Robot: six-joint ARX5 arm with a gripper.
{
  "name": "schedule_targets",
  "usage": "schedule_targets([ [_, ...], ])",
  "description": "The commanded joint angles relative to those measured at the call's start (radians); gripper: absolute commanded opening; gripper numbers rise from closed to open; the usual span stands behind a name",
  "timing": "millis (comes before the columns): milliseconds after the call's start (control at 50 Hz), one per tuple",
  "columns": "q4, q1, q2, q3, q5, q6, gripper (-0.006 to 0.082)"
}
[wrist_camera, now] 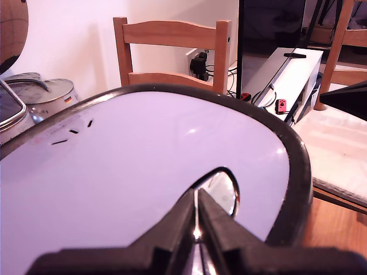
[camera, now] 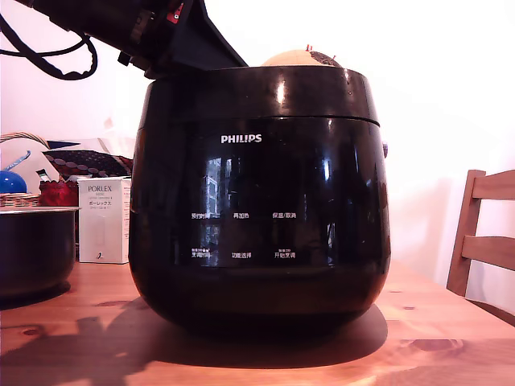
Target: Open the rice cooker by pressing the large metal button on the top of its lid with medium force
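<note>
Gripper (wrist_camera: 196,229) jaws together, tip on the lid (wrist_camera: 143,189) button (wrist_camera: 221,192). Risk: off-centre push slips off glossy metal, rice cooker (camera: 257,201) stays latched.

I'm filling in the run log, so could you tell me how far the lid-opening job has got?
Done: the arm has reached the top of the rice cooker; in the wrist view the gripper, fingers together, sits at the metal button on the lid. In hand: the press itself, though contact is hard to confirm. Left: the lid looks closed in the exterior view, so it has yet to pop open.
</note>
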Motion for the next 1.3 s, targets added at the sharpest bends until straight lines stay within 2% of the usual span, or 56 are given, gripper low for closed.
schedule_targets([
  [0,-0.162,-0.008,0.111,-0.154,-0.015,0.016,-0.002],
  [160,-0.122,-0.007,0.111,-0.154,0.01,0.016,-0.002],
  [360,0.029,-0.006,0.109,-0.154,0.071,-0.027,-0.002],
  [720,0.266,-0.006,0.109,-0.154,0.098,-0.105,-0.002],
  [1060,0.396,0.006,0.095,-0.154,0.098,-0.17,-0.002],
  [1280,0.4,0.02,0.033,-0.154,0.097,-0.169,-0.002],
])
